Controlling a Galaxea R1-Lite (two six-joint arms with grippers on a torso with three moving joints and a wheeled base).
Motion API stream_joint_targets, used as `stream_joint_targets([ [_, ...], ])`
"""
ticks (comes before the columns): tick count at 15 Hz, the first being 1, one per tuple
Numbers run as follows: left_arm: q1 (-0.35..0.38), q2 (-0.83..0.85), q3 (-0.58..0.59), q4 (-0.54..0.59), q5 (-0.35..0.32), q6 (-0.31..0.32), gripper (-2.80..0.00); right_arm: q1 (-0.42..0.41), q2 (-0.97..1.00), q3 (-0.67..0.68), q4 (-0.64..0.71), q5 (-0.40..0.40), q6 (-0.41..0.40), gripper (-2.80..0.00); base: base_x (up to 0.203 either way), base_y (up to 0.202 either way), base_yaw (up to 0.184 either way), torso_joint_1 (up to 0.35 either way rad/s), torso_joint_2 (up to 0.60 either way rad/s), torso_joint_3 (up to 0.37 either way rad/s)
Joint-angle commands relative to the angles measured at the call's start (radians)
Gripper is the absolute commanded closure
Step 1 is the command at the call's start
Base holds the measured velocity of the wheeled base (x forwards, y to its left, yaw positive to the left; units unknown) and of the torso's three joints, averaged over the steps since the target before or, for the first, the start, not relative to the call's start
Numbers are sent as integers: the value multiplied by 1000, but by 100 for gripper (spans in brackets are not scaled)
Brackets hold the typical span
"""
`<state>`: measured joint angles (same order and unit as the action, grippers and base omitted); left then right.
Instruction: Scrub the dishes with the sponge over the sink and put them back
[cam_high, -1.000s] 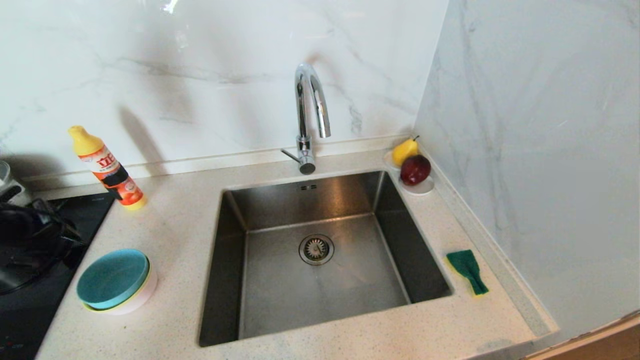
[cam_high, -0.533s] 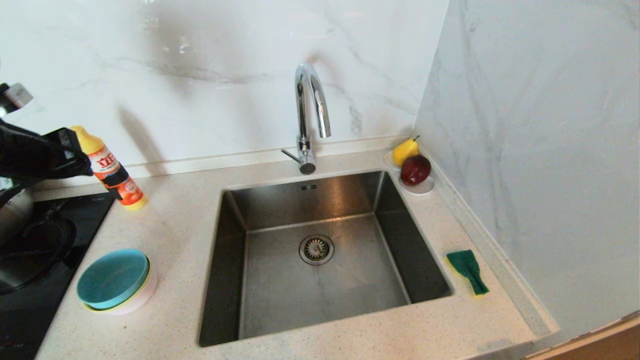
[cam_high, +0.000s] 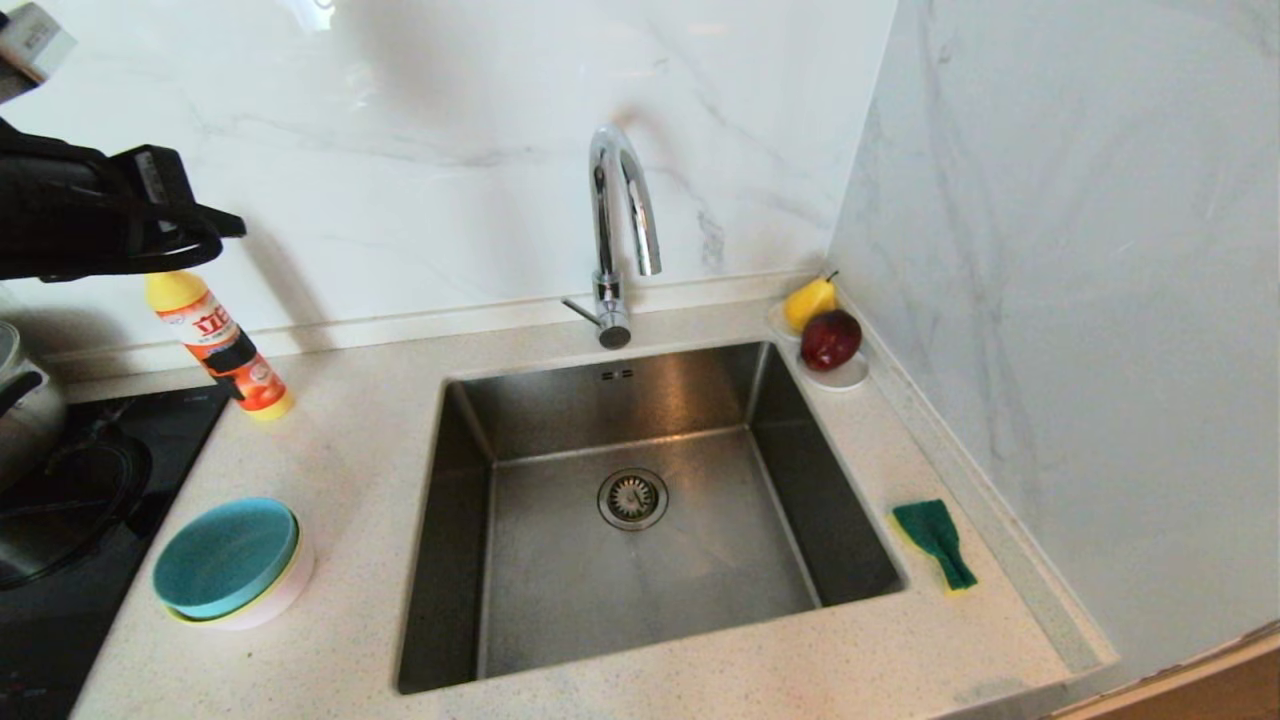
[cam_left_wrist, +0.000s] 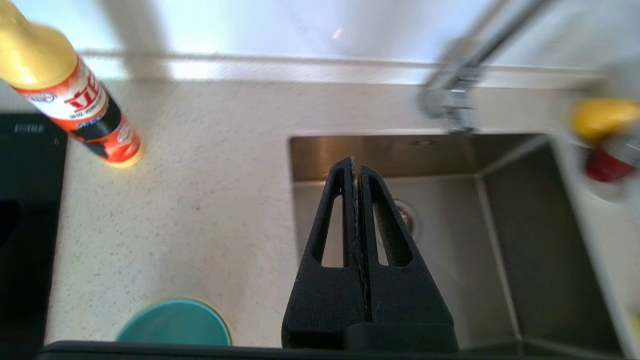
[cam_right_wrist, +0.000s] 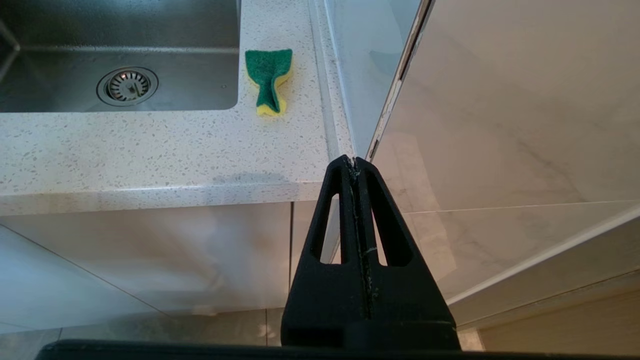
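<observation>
Worktop (cam_high: 350, 430): speckled pale stone, marble-look walls behind & to the right of it.

Sink (cam_high: 640, 600): square steel basin set in the worktop, round drain (cam_high: 632, 498) at its centre, nothing in it. Arched chrome tap (cam_high: 620, 220) stands on the rim behind the sink, spout over the basin.

Hob (cam_high: 60, 560): black glass, well left of the sink at the worktop's end; part of a steel pot (cam_high: 25, 400) sits on it.

Left arm w/ left end effector (cam_left_wrist: 356, 167): up in the air, well left of the sink & above the bottle in head view. Fingers pressed together, nothing between them. In the left wrist view the tips overlap the sink's back-left part; height above it can't be told.

Right end effector (cam_right_wrist: 352, 162): fingers together, empty, parked low in front of the worktop edge, off the sink's right-front corner.

Bowls (cam_high: 230, 560): three nested in one stack, teal on top, a thin yellow rim under it, pale pink outermost. Stack sits on the worktop left of the sink, just beside the hob.

Bottle (cam_high: 215, 345): orange label, yellow cap, leaning, behind-left of the sink near the back wall.

Saucer (cam_high: 845, 378): white, at the sink's back-right corner, w/ a red apple (cam_high: 830, 338) & a yellow pear (cam_high: 808, 300) on it.

Sponge (cam_high: 935, 540): green face up, yellow foam under, pinched to a bent shape; on the worktop strip right of the sink, near the side wall.
</observation>
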<state>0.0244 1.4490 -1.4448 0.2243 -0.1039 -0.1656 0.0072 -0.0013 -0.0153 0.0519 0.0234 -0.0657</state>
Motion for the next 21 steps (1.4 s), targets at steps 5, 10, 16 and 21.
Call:
stream_joint_targets([
  [5, -14, -626, 511, -127, 4, 102, 0, 0, -2, 0, 0, 1, 0, 0, 0, 0, 0, 0, 0, 0],
  [10, -14, -1142, 1018, -166, 29, 144, 0, 0, -1, -1, 0, 0, 0, 0, 0, 0, 0, 0, 0, 0],
  [16, -14, -1448, 1459, -243, 93, 249, 0, 0, -2, 0, 0, 1, 0, 0, 0, 0, 0, 0, 0, 0],
  [21, -14, -1447, 1463, -249, 92, 253, 0, 0, 0, 0, 0, 1, 0, 0, 0, 0, 0, 0, 0, 0],
])
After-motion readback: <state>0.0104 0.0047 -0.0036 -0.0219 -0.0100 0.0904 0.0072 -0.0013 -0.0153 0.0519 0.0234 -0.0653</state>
